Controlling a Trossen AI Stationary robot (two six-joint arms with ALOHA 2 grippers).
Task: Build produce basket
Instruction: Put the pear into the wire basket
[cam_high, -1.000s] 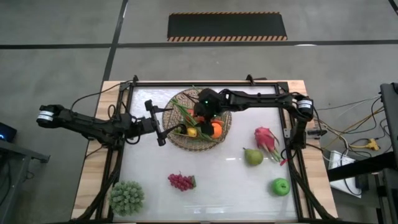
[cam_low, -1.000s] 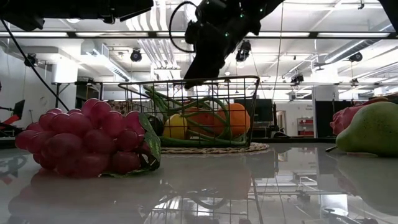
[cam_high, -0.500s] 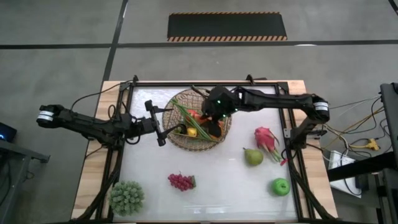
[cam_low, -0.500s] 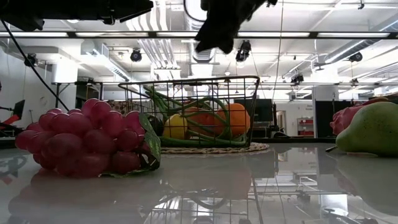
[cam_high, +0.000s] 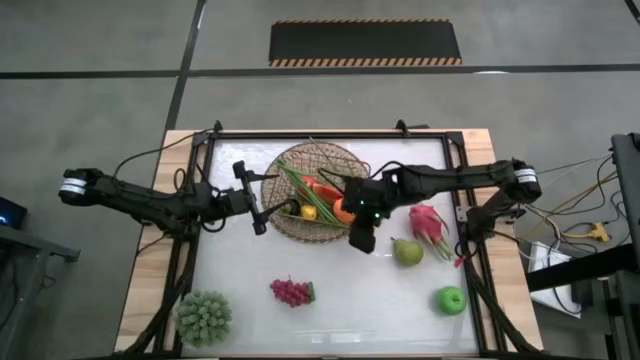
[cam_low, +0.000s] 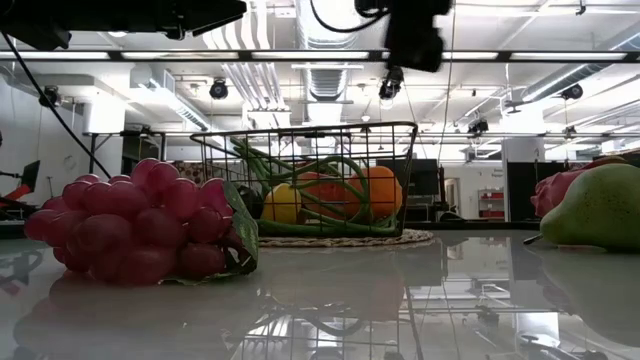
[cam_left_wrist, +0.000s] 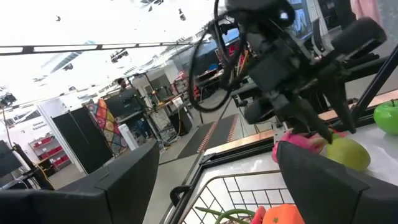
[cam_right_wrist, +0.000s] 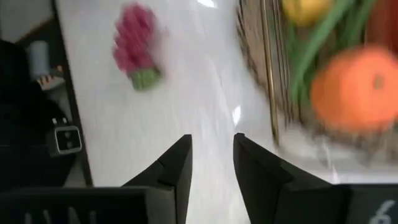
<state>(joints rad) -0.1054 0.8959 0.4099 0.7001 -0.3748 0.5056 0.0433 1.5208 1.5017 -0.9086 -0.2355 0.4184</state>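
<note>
My left gripper (cam_high: 262, 212) waits just beside the left rim of the round tan woven basket (cam_high: 345, 160), jaws spread and empty. The basket sits at the counter's (cam_high: 340, 300) far middle, already holding a yellow lemon (cam_high: 309, 212), an orange (cam_high: 345, 209) and long green stalks (cam_high: 300, 187). My right gripper (cam_high: 362, 237) hovers just off its near right rim, jaws slightly parted, holding nothing. Swinging rightward to the yellow-green pear (cam_high: 406, 251), I judge I could nudge the pink dragon fruit (cam_high: 428, 222) close beside it.

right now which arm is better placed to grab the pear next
Right. The right gripper hangs empty and open just outside the basket, close to the pear. The left gripper sits at the basket's left side.
</note>
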